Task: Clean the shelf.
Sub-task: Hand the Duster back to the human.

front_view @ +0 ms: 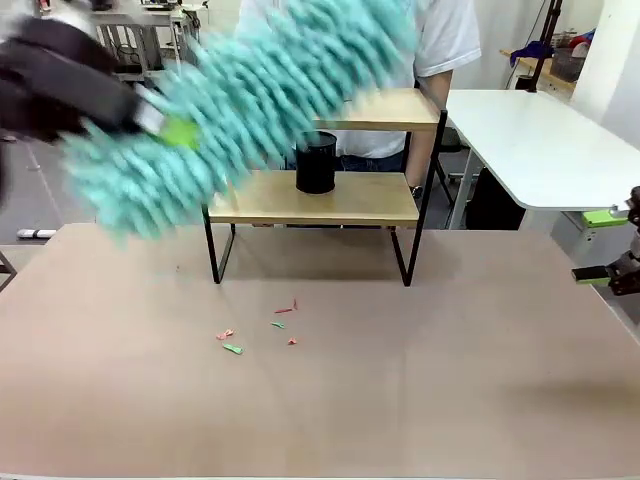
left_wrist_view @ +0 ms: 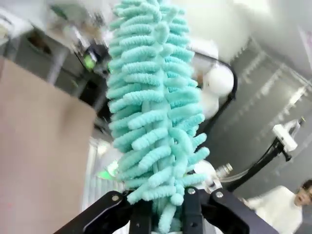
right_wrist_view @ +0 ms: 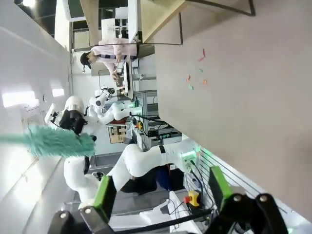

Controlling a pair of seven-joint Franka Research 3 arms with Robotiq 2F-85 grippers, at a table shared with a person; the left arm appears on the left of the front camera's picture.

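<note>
Left tool point(left_wrist_view: 163, 217): fingers pressed together on the base of a teal duster point(left_wrist_view: 153, 122), whose fluffy head runs straight out along the fingers. In the front view the duster point(front_view: 250, 110) is blurred, slanting up from the left tool point(front_view: 150, 118) toward the shelf point(front_view: 315, 198), its far end overlapping the upper board. Whether it touches the wood or hangs in front of it, I cannot tell.

Shelf stands at the far middle of the tabletop point(front_view: 450, 380), boards running left to right; it lies to the right of and beyond the left tool, so the left arm is much the nearer. The duster's long axis sits oblique to the boards; a sweep would likely need it levelled.

A black cup point(front_view: 316, 163) stands on the lower board, partly covered by the duster. Small coloured scraps point(front_view: 262, 328) lie on the tabletop in front of the shelf.

Right tool point(right_wrist_view: 158, 195): green pads well apart, empty, off to the right of the shelf, cut off at the picture edge in front view point(front_view: 612, 245).
</note>
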